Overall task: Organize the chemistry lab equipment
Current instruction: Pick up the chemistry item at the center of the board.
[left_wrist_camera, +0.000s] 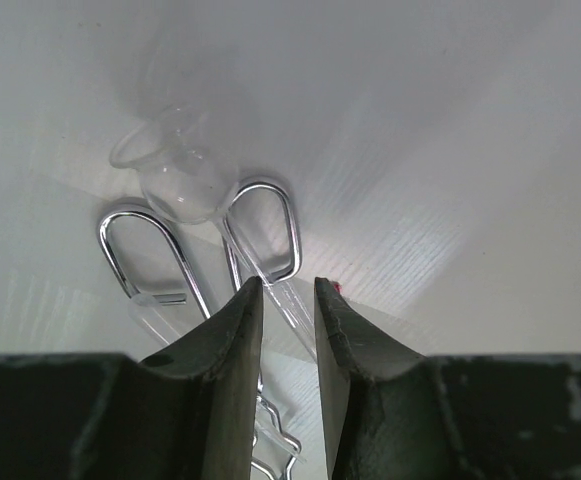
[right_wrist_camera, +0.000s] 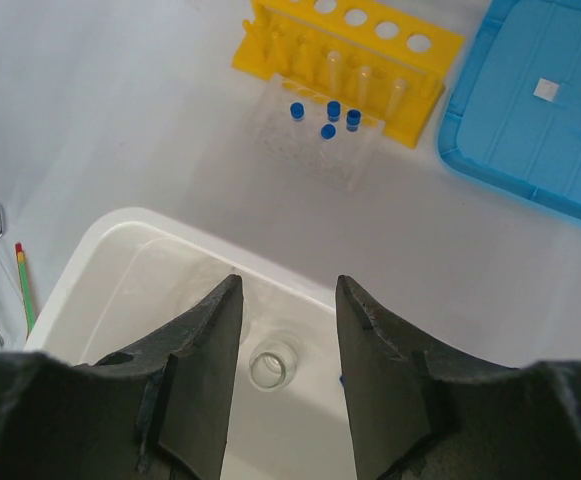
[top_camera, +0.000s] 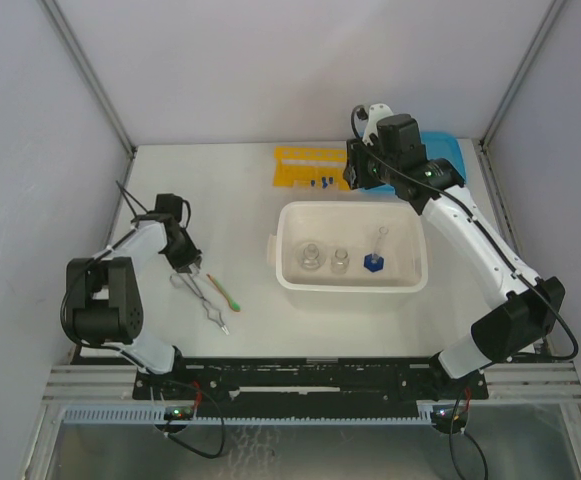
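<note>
Left wrist view shows the left end effector (left_wrist_camera: 288, 300) low over the desk (left_wrist_camera: 450, 150), its 2 fingers (left_wrist_camera: 232, 340) set narrowly apart and nothing clamped between them. A thin clear stem runs into the gap; whether the pads touch it cannot be told. Just beyond lie the 2 loop handles of the thin metal tongs (left_wrist_camera: 260, 230), and a small clear glass vessel (left_wrist_camera: 175, 170) lies tipped on its side, touching or overlapping the loops.

Procedure, as judged from this position:
1. Decide the target first: stem or tong handle. The 2 overlap, so a careless closure may catch both.
2. Centre the gap on the chosen item before closing.
3. Close slowly. Glass is smooth and round and will likely roll or squirt out sideways.
4. Lift straight up, keeping clear of the tipped vessel.

In the top external view, the green-tipped stick (top_camera: 224, 293) lies just beside the tongs. The white tub (top_camera: 353, 247) holds 2 upright glass vessels (top_camera: 310, 255) and a blue-based item. The yellow plastic tube rack (top_camera: 305, 165) stands behind the tub with blue-capped tubes (top_camera: 321, 183) beside it.

The right end effector (right_wrist_camera: 288, 340) hovers above the tub's far rim, moderately open and empty.
</note>
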Tool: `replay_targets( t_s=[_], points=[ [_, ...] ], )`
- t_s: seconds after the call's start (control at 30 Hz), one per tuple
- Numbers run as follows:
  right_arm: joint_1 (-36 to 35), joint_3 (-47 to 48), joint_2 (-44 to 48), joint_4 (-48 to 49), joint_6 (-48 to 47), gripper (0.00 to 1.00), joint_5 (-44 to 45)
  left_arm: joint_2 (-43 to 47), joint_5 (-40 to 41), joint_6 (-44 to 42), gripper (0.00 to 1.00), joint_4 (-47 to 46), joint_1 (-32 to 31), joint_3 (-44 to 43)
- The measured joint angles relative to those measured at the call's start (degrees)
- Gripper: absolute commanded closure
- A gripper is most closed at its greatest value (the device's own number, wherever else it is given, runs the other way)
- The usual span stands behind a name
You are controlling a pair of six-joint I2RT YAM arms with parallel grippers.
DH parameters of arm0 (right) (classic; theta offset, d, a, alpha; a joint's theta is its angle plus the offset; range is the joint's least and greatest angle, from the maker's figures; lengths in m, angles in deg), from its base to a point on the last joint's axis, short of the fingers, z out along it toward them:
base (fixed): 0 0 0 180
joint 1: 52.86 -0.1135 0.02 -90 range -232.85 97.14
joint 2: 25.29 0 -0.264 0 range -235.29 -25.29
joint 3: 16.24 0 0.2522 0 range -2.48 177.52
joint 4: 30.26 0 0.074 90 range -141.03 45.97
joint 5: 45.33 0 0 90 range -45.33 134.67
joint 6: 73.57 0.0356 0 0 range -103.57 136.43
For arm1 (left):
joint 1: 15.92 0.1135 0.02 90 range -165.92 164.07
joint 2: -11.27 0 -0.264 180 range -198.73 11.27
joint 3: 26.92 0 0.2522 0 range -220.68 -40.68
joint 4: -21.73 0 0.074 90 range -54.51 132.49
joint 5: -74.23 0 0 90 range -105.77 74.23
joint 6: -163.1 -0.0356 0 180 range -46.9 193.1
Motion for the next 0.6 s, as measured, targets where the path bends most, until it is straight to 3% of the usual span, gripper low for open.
replay_targets(
  t_s=[0.33, 0.6],
  points=[
    [0.2, 0.0, 0.0, 0.2, 0.0, 0.58, 0.0, -0.6, 0.4, -0.3, 0.71, -1.0, 2.3, 0.6],
    [0.5, 0.0, 0.0, 0.2, 0.0, 0.58, -0.3, -3.2, 0.3, -0.5, 0.91, -2.4, 2.4, 0.6]
  ],
)
